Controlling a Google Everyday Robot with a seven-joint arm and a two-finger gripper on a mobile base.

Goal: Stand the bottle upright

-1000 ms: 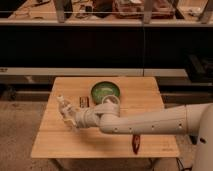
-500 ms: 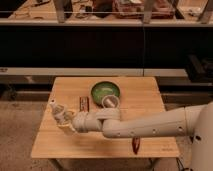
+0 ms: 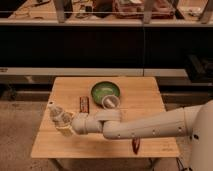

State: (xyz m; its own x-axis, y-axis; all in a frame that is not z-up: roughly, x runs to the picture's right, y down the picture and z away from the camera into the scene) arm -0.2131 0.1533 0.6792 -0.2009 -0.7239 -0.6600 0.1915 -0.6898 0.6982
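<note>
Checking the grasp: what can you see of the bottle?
The bottle is small, whitish clear plastic with a white cap. It leans, cap up and to the left, at the left part of the wooden table, left of the dark bar. The gripper, there too, is shut on its lower body. Whether it touches the table is unclear.

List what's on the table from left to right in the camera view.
Bottle, held in the shut gripper at the table's left → bar → bowl → red item at the front edge.
</note>
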